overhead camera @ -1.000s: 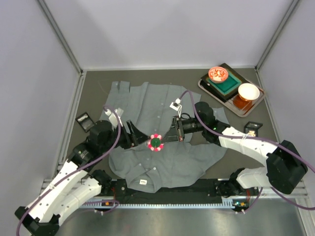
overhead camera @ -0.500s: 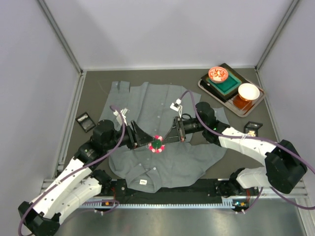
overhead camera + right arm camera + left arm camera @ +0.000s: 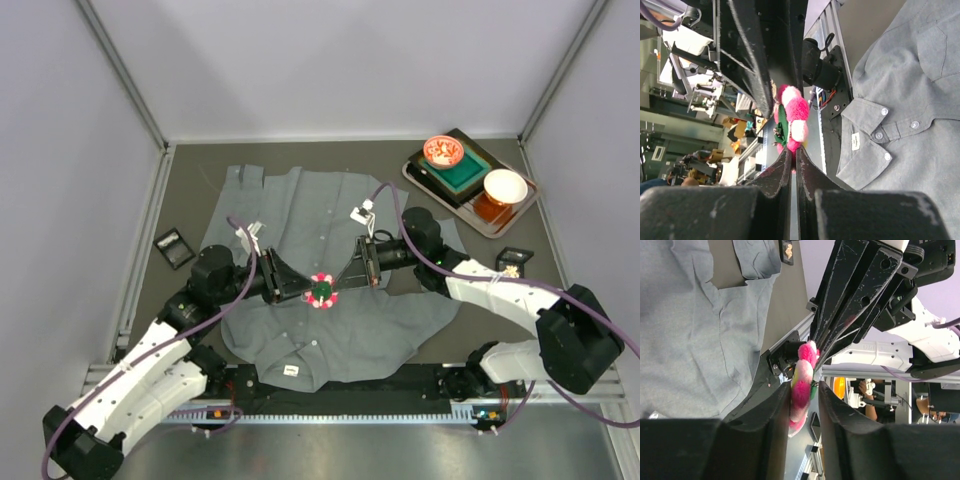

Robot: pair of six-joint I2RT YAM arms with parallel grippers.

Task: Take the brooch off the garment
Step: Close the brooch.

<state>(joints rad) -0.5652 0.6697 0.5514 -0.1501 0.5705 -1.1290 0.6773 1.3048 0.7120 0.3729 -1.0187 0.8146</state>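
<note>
The left gripper (image 3: 803,388) is standing with its black fingers (image 3: 771,412) spread to either side of the round fluffy brooch (image 3: 803,371), a ring of pink and white pompoms around a green centre. The fluff is brushing their inner faces, but I am not seeing a firm pinch. Facing it, the right gripper (image 3: 791,150) is showing its jaws pressed tight together, tips right at the brooch's edge. Whether they are nipping the pin or the rim, I cannot tell.

Both are meeting over the middle of the large grey long-sleeved button-up shirt (image 3: 330,210), above its chest, a little beyond the collar (image 3: 296,370) at the shirt's near end. The brooch is sitting there between them, and it is free of the cloth. The two arms are reaching in from the shirt's left and right sides.

To my eye the step in hand is getting a second hold on the brooch, and the removal itself is done. The next move is calling for the left jaws to come together squarely on the pompom ring. The brooch is already well clear of the shirt, and the grey cloth is not tenting up with it.
</note>
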